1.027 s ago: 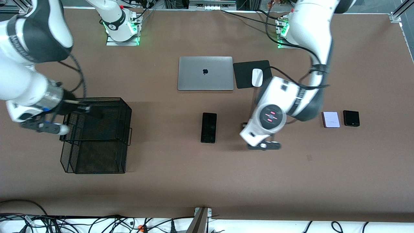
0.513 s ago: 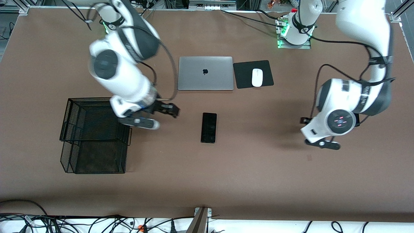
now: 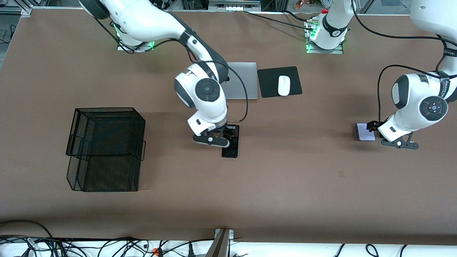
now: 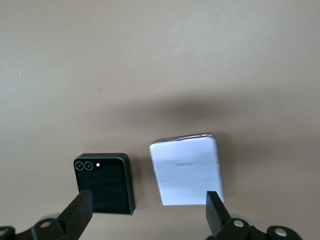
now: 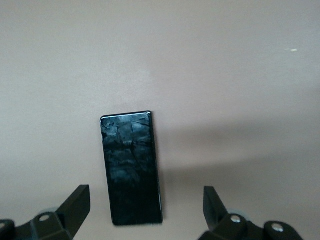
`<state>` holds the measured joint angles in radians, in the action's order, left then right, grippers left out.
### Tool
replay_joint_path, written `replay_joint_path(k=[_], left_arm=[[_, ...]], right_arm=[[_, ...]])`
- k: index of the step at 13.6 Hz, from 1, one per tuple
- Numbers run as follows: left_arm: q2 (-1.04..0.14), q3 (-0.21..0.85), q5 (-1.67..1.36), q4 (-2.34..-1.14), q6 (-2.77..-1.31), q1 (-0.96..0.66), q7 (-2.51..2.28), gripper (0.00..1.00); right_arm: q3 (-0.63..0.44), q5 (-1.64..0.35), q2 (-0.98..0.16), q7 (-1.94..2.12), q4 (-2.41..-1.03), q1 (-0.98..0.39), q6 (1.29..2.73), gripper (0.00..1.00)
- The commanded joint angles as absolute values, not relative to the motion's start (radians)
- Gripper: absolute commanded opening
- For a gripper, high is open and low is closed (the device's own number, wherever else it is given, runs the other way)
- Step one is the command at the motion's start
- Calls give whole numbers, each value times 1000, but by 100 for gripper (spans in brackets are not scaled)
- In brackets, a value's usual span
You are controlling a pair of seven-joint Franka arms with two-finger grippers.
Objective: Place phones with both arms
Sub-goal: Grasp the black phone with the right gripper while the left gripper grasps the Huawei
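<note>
Brown table (image 3: 285, 185) carries everything: long black phone (image 3: 231, 149) lies flat mid-table, with the grey laptop (image 3: 246, 81) farther from the front camera and a black mouse pad (image 3: 267, 82) beside the laptop toward the left arm's end, white mouse (image 3: 284, 85) on the pad. Black wire-mesh basket (image 3: 105, 148) sits toward the right arm's end, well apart from the phone. Toward the left arm's end the pale lilac phone (image 3: 364, 131) lies flat, and the left wrist view shows the small black phone (image 4: 105, 182) just beside it, not touching.
</note>
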<state>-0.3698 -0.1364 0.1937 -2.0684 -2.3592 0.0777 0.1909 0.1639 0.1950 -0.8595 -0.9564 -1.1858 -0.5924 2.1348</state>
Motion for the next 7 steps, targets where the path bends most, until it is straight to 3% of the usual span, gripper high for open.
replay_joint_path(k=[1,7], left_arm=[[-333,-117,92,-2134,-2414,98,192,100],[-380,-117,15,-2157,-2503,100,202,100]], right_arm=[[92,232,-943,-977,-1126,-665,2204,100],[40,251,-1020,-977,-1126,-725,2298,100]])
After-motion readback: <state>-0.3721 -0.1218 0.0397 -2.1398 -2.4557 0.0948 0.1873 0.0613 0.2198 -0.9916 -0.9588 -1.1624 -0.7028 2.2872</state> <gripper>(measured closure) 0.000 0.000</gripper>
